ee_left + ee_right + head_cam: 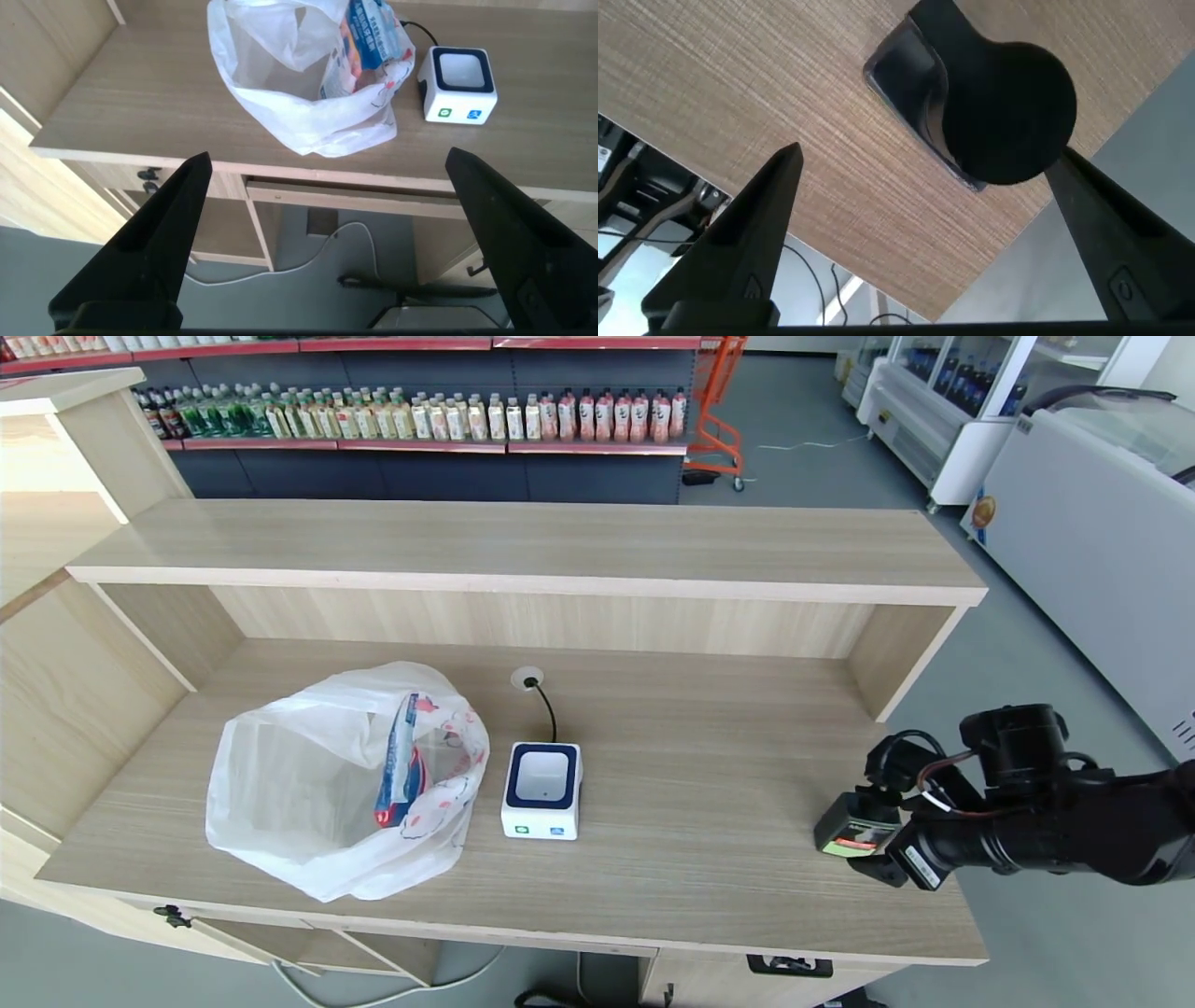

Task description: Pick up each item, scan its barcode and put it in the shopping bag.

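Item under inspection: small dark item (854,831) with a red-and-green label, on the counter (709,784) near its right front corner, close to the edge. The right wrist view shows a dark, glossy rectangular body and a round black part (1008,112) over it. What it is exactly: cannot tell.

Right gripper (873,854): fingers spread wide, item in line between them but not clamped; nothing held. Left gripper (327,161): also spread wide, empty, hanging off the counter's front edge, opp. the shopping bag (271,775).

Bag lies at the counter's left with its mouth open, a blue-and-red packet (400,765) already inside. Scanner (541,789) sits just beside the bag, window up, well apart from the dark item.

Handling assessment (judgement, not observed):
- Likely rigid and light, so it should take a firm pinch w/o deforming.
- Surface looks smooth — slip risk if pinched on a glossy face alone.
- Best hold: across the two narrower sides of the body, under the round part, leaving the labelled face free for the scanner.
- Barcode position: not visible.
- Proximity to the edge is the main hazard — a sideways nudge on closing could push it off, so centre the fingers before closing.
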Available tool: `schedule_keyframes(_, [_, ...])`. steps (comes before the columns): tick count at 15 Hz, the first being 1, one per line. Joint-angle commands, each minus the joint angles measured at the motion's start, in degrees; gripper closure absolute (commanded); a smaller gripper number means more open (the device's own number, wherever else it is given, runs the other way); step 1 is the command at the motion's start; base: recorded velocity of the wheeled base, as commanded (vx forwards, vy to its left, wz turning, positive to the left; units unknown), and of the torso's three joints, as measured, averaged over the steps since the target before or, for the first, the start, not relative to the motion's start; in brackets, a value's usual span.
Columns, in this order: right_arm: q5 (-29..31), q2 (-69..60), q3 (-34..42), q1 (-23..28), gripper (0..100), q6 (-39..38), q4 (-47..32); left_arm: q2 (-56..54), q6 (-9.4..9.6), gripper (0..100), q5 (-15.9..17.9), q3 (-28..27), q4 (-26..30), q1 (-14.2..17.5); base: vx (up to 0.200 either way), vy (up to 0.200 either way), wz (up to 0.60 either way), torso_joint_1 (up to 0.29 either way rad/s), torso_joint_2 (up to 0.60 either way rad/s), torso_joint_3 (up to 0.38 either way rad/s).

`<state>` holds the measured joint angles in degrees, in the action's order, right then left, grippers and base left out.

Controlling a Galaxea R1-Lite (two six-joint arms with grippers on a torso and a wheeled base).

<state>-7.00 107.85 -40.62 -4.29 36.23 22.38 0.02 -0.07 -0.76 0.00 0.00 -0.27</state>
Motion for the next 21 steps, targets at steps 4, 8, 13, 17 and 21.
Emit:
schedule_keyframes(4, [-0.2, 6.1, -5.6, -1.9, 0, 1.5, 0.1, 0.0, -0.01, 0, 0.0, 0.0, 0.0, 0.0, 0.000, 0.000, 0.00, 0.000, 0.00, 0.000])
schedule_keyframes(8, [-0.2, 7.9, -7.7, -3.7, 100, 1.4, 0.4, 0.0, -0.01, 0, 0.0, 0.0, 0.0, 0.0, 0.000, 0.000, 0.00, 0.000, 0.00, 0.000])
schedule_keyframes(13, [-2.9, 5.7, -6.8, -3.8, 100, -1.5, 0.4, 0.0, -0.01, 0, 0.0, 0.0, 0.0, 0.0, 0.000, 0.000, 0.00, 0.000, 0.00, 0.000])
schedule_keyframes(17, [-5.7, -7.0, -1.9, -3.4, 100, -11.2, 0.3, 0.0, -0.01, 0, 0.0, 0.0, 0.0, 0.0, 0.000, 0.000, 0.00, 0.000, 0.00, 0.000])
schedule_keyframes(21, [-5.1, -28.4, 8.7, 4.2, 100, -4.8, 0.4, 0.0, -0.01, 0, 0.0, 0.0, 0.0, 0.0, 0.000, 0.000, 0.00, 0.000, 0.00, 0.000])
